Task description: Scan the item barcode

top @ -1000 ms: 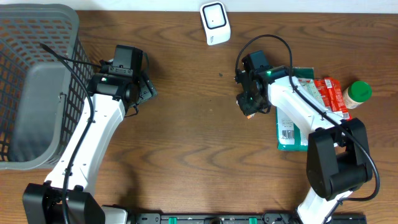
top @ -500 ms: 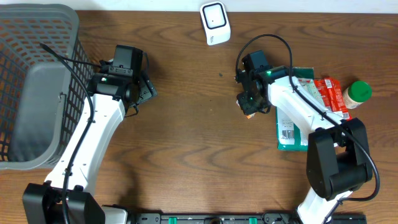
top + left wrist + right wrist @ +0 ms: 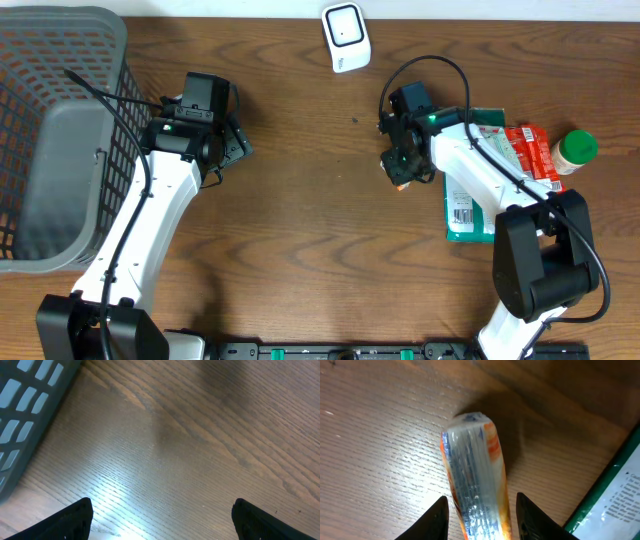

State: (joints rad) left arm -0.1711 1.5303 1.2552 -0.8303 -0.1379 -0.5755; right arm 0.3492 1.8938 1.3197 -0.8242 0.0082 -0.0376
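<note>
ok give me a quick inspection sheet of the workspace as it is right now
surface: wooden table, one small dark speck near the middle
job's things: white barcode scanner at the far edge; orange-and-clear wrapped packet under the right gripper
clutter: green package with a barcode label, red packet, green-lidded jar, all by the right arm
grippers: left gripper open, empty over wood; right gripper part open over the packet
cables: black cable loops off the right arm; left arm's cable crosses the grey mesh basket
surroundings: the basket at the table's left end

left pincer (image 3: 161,519) agape, right pincer (image 3: 481,516) part open
</note>
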